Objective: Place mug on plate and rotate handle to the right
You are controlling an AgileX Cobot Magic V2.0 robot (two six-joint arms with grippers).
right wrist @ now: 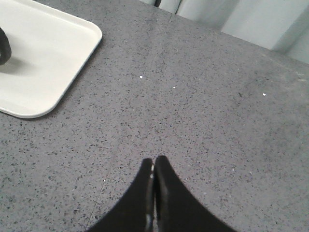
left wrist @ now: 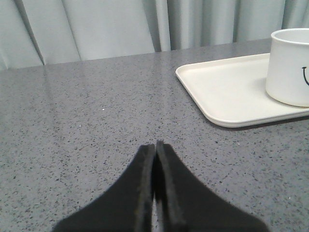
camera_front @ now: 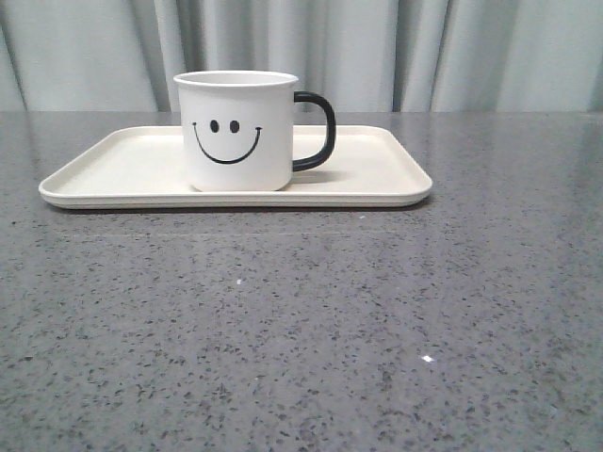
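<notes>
- Both sets of jaws are pressed together and grip nothing; the left gripper (left wrist: 155, 145) and the right gripper (right wrist: 153, 160) each hang over bare grey speckled counter (camera_front: 311, 320), clear of the tray.
- Mug (camera_front: 237, 130): white, smiley face toward the front camera, standing upright on the plate (camera_front: 132, 160), slightly left of its middle.
- Handle (camera_front: 318, 130): black loop, pointing to the robot's right in the front view.
- Plate: cream, rectangular, lying flat on the counter toward its far side, before a pale curtain (camera_front: 443, 47).
</notes>
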